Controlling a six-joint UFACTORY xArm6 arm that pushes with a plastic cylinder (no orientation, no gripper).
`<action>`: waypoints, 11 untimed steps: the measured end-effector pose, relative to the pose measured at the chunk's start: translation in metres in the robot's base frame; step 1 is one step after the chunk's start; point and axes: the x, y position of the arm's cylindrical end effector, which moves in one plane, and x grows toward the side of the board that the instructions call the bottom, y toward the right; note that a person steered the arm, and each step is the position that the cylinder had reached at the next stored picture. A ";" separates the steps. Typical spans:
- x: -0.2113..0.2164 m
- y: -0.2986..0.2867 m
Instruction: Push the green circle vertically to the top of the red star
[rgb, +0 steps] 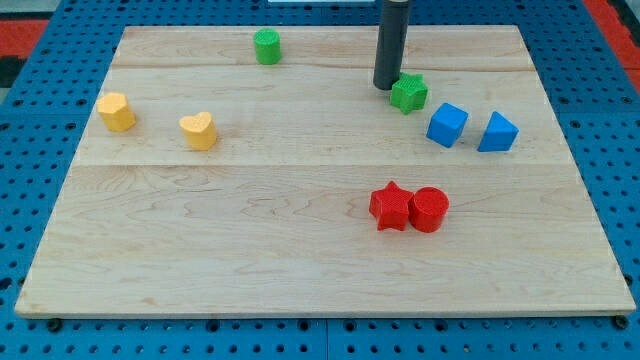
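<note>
The green circle (267, 46) stands near the board's top edge, left of centre. The red star (390, 206) lies right of centre in the lower half, touching a red circle (429, 209) on its right. My tip (386, 86) is at the view's top, right of centre, touching or almost touching the left side of a green star (409, 93). The tip is well to the right of the green circle and straight above the red star.
A blue cube (447, 125) and a blue wedge-like block (497, 132) sit right of the green star. A yellow block (116, 111) and a yellow heart (199, 130) lie at the left. The wooden board (300, 260) rests on a blue pegboard.
</note>
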 end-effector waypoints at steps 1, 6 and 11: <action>0.004 0.002; -0.029 -0.145; -0.030 -0.057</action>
